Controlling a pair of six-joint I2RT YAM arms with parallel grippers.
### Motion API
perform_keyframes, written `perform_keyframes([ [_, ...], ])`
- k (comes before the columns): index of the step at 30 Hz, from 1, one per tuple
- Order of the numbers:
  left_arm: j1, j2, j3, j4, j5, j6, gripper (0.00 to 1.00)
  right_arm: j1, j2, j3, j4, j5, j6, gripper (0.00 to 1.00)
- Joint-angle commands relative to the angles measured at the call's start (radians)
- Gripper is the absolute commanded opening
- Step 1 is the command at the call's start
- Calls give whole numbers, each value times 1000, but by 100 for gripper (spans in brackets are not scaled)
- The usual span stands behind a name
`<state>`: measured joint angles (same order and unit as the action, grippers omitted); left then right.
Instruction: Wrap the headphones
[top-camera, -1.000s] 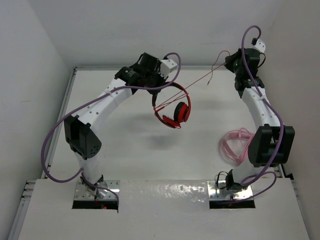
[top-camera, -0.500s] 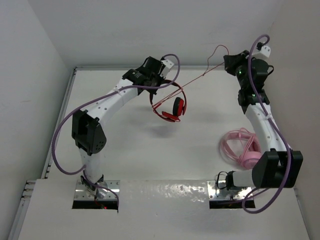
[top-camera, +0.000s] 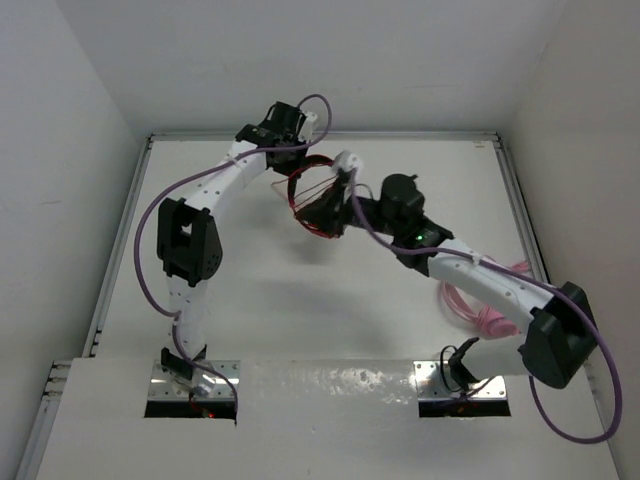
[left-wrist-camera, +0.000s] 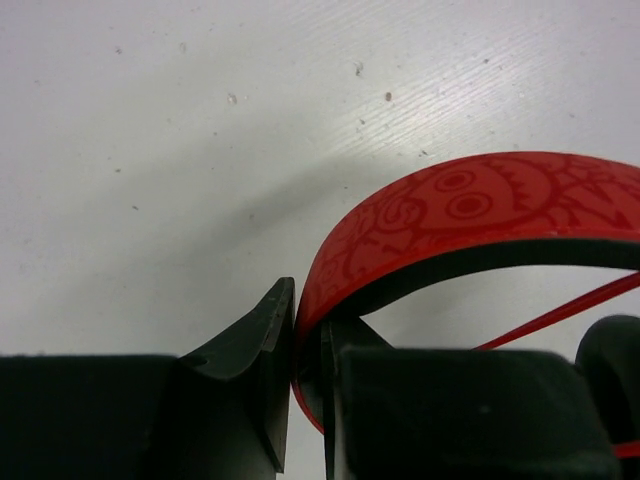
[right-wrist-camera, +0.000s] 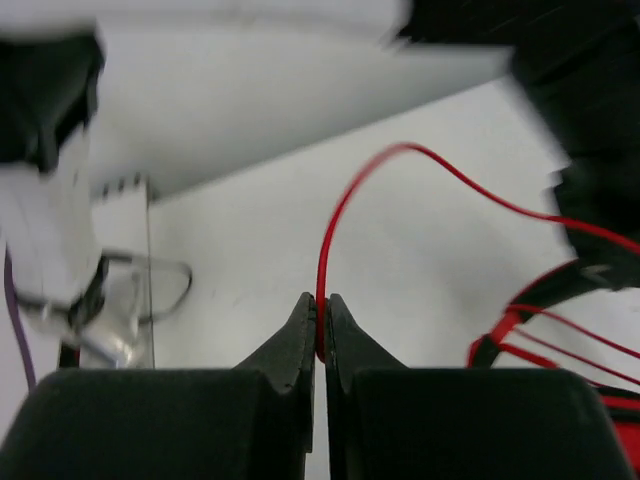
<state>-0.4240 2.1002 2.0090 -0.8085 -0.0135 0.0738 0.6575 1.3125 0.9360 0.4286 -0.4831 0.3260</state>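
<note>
Clenching the left end effector (left-wrist-camera: 305, 330) on the headband of the headphones (left-wrist-camera: 470, 205), one black finger on either side of the red, cartoon-printed band and its black lining, the jaws almost meeting across it; holding the headphones up off the tabletop (left-wrist-camera: 150, 150), with a soft shadow lying on the white surface beneath the band; hanging, as seen from overhead, over the far middle of the tabletop, just under the left wrist and between the two end effectors, earcups hard to make out there.

Pinching the thin red cable (right-wrist-camera: 345, 215) in the right end effector (right-wrist-camera: 320, 325), fingers pressed tight together with the cable trapped at their tips; rising from that pinch in a tall loop, then arcing to the right and dropping toward the headphones at the lower right of the right wrist view; crossing beside the black-lined band there in several red strands, too blurred for counting.

Reaching in from the right with the right arm (top-camera: 480, 275), stretched diagonally across the tabletop, its end effector right up against the headphones; bending the left arm (top-camera: 215, 190) up along the left side toward the back wall.

Lying near the right edge of the tabletop, partly under the right arm and well apart from the headphones: another pair, pale pink, with its cable wrapped round it.
</note>
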Motion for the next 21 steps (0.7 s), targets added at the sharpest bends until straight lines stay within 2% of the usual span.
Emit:
perform_keyframes([
  [1,34,-23,63,75,113,-65,0,115,54,104,-161,-167,-247,0],
  [3,57,-9,88,74,164,-98,0,180,108,142,-249,-161,-359,0],
  [5,68,-3,135,65,182,-98,0,214,158,167,-335,-157,-390,0],
  [8,68,-37,128,86,220,-106,0,241,295,240,-393,-120,-436,0],
  [12,68,-75,108,86,231,-126,0,248,389,288,-458,23,-465,0],
  [13,68,-89,103,85,231,-129,0,249,399,287,-458,100,-479,0],
  [15,68,-101,102,86,227,-146,0,249,436,303,-482,174,-509,16],
  [17,70,-120,103,84,215,-178,0,248,452,354,-510,282,-448,27],
  [18,70,-126,103,84,208,-189,0,248,449,366,-528,310,-437,41],
  [19,71,-140,106,84,204,-199,0,248,441,369,-527,328,-426,48],
  [20,73,-155,106,83,192,-216,0,248,415,365,-509,330,-426,62],
  [21,73,-163,108,84,185,-224,0,248,398,347,-493,331,-418,67],
])
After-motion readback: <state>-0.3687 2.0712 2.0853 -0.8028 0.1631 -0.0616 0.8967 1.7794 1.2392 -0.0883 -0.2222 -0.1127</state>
